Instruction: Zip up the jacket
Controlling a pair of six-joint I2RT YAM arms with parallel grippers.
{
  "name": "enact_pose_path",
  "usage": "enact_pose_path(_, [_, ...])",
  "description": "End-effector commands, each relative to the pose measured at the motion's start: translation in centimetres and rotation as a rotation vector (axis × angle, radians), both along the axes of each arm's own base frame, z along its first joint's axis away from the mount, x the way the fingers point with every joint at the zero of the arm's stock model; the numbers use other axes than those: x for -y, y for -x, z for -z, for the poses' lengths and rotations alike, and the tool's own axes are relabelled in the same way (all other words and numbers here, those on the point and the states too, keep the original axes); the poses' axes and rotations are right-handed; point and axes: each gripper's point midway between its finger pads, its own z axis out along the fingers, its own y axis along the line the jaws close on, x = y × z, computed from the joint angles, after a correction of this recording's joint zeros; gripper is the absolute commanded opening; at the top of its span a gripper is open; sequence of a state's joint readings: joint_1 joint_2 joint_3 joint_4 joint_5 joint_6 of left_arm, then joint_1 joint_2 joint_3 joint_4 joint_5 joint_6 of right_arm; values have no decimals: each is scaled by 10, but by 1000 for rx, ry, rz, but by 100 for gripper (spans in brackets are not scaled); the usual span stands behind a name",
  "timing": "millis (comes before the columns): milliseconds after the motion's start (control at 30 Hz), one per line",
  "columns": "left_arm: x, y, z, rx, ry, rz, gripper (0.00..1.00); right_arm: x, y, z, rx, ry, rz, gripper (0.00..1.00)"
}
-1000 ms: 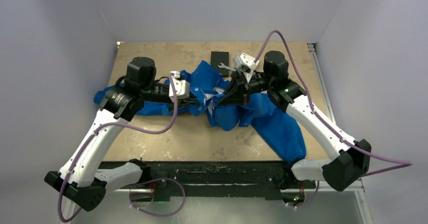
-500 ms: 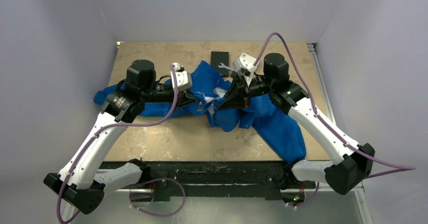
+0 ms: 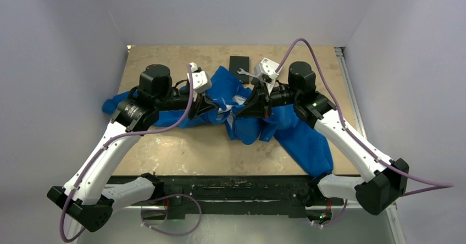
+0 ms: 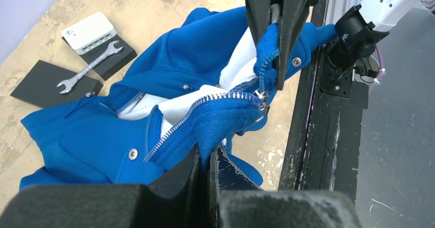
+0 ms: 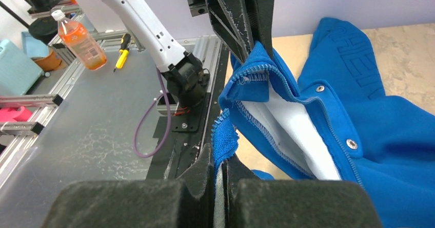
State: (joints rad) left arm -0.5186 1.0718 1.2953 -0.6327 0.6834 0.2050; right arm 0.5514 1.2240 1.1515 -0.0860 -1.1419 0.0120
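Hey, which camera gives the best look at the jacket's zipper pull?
Left wrist: the zipper pull hangs unobstructed, silver against blue, at the end of the zipper teeth. Right wrist shows only teeth, no pull. In top external it is too small to make out.

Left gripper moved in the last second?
Yes. The left gripper, shut on the jacket, has shifted slightly farther out in the top view, toward the black pad.
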Motion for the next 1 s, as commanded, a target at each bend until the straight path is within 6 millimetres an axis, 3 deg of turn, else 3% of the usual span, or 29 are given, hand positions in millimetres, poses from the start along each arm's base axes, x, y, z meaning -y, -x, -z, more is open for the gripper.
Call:
enact_pose_path(0, [1,10,-8,57,26,49,0,-4,-2,-10,5,-31,13,0])
enact_pose_path(333, [-6,0,0,84,-27,-8,0,-8,-10,-12,-16,-21,21,0])
enact_pose_path(533, [-28,-56,30,100,-305,-162,0,-5,-9,-3,-21,-1,19,0])
enact_pose_path(700, [-31,-68,27,144,-427,-99,0,-2,-12,3,-26,17,36,0])
enact_pose_path(833, [-37,-59,13,137,-413,-124,0,3,-4,2,-34,23,38,0])
enact_pose_path(967, [-34,-8,15,230,-282,35,0,7,8,-2,-52,-14,23,0])
